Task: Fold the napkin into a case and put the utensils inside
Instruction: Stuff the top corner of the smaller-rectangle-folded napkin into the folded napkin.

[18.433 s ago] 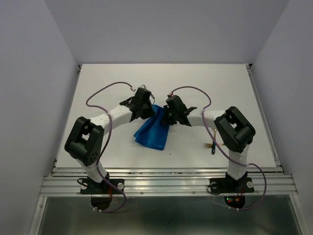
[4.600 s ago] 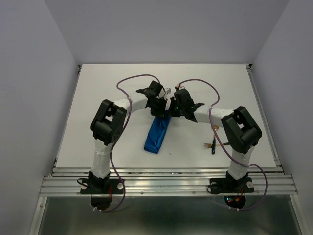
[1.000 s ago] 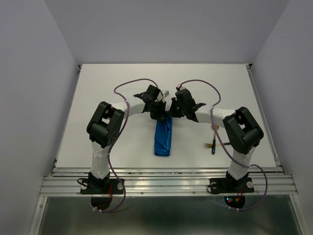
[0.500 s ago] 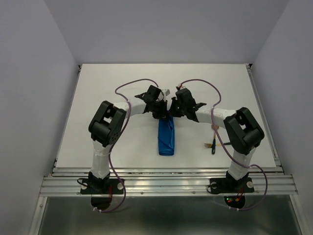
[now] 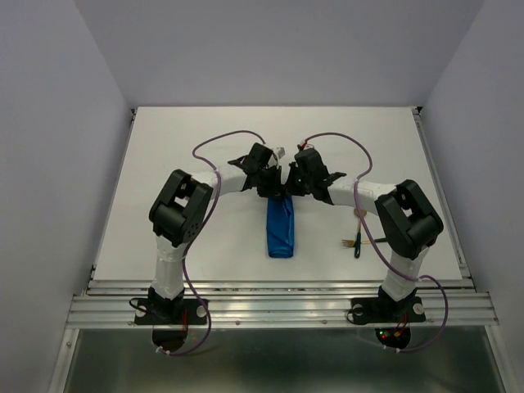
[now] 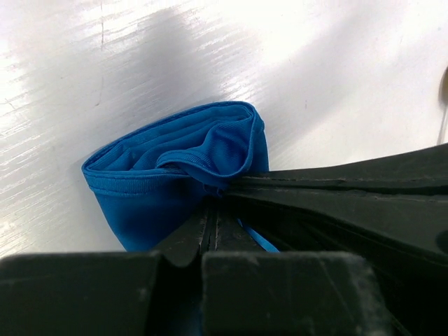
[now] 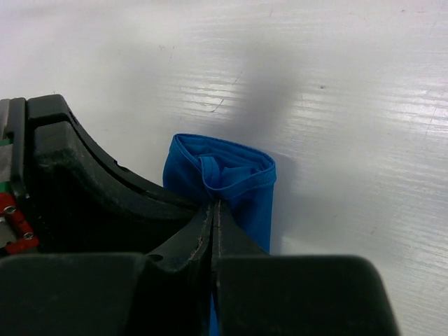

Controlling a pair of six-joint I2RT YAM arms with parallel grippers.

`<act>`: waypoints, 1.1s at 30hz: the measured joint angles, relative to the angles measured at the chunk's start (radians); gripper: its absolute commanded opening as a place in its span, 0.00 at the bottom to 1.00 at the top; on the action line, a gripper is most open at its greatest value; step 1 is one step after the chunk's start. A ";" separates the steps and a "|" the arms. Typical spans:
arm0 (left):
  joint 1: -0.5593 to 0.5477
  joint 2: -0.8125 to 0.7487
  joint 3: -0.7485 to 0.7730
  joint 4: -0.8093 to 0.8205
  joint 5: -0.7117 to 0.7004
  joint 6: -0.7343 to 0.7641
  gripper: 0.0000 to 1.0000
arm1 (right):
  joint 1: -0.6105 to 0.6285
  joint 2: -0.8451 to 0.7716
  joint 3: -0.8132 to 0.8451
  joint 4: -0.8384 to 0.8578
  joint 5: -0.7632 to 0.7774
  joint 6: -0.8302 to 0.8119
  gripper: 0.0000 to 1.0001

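The blue napkin (image 5: 280, 229) lies as a narrow folded strip, the case shape, running toward the near edge of the white table (image 5: 188, 147). Both grippers meet at its far end. My left gripper (image 5: 273, 191) is shut on that end's cloth (image 6: 175, 164), which bunches just beyond its fingertips (image 6: 215, 198). My right gripper (image 5: 289, 191) is shut on the same end from the other side, with the open folded edge (image 7: 227, 171) just past its tips (image 7: 213, 205). The utensils (image 5: 356, 243), gold heads and dark green handles, lie to the right beside the right arm.
The right arm's elbow (image 5: 409, 217) stands close to the utensils. The left arm's elbow (image 5: 180, 214) rises left of the napkin. The left gripper's black body (image 7: 77, 182) fills the left of the right wrist view. A metal rail (image 5: 278, 307) runs along the near edge.
The folded strip has swung from a slant to straight and shifted slightly right, along with both grippers. Much earlier the cloth was wider and looser.
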 measured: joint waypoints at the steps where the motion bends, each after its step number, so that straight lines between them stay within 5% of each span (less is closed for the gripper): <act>1: -0.002 -0.004 -0.001 0.001 -0.005 0.000 0.00 | 0.000 0.000 0.000 0.000 0.004 0.001 0.01; 33: -0.004 -0.128 -0.177 0.058 -0.007 0.008 0.00 | 0.002 0.000 0.000 -0.053 0.023 0.011 0.01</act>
